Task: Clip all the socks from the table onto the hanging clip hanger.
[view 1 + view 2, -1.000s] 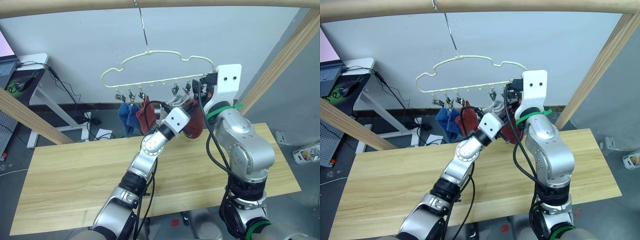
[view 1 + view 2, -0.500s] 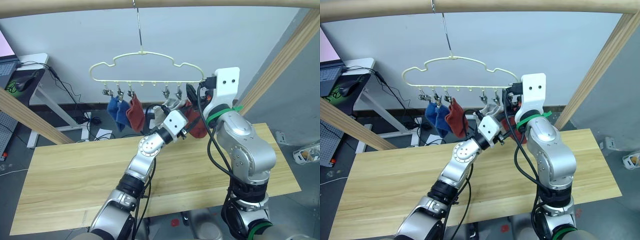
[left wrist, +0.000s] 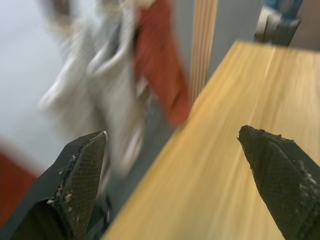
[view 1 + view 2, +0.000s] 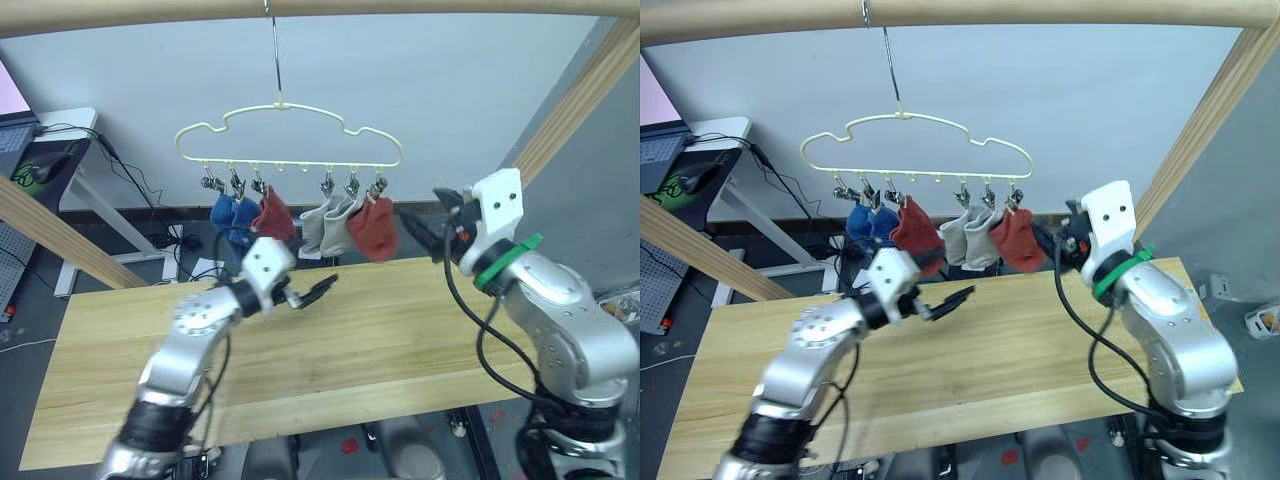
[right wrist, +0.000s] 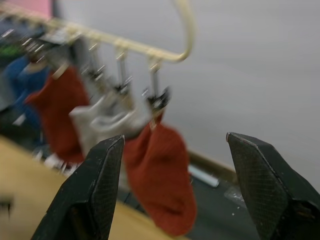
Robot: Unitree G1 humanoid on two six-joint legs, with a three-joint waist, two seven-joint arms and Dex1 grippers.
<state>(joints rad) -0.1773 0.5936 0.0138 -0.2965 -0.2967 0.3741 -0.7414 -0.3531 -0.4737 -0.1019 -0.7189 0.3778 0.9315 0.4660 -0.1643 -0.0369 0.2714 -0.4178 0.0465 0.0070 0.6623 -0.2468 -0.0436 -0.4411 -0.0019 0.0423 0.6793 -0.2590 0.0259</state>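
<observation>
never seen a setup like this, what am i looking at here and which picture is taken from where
This is a humanoid robot with two arms, each ending in a gripper of two black fingers. The two wide pictures come from cameras on its head, looking down over its arms. The two close pictures come from cameras on its wrists, looking along each gripper's fingers.

Ahead is a wooden table. Above it, a pale-yellow clip hanger hangs by its hook from a wooden pole. Six socks are clipped along it: two blue socks, a red sock, two grey socks and another red sock.

The left gripper and the right gripper are both open and hold nothing. No sock lies on the visible tabletop, so the hanging job looks finished.
</observation>
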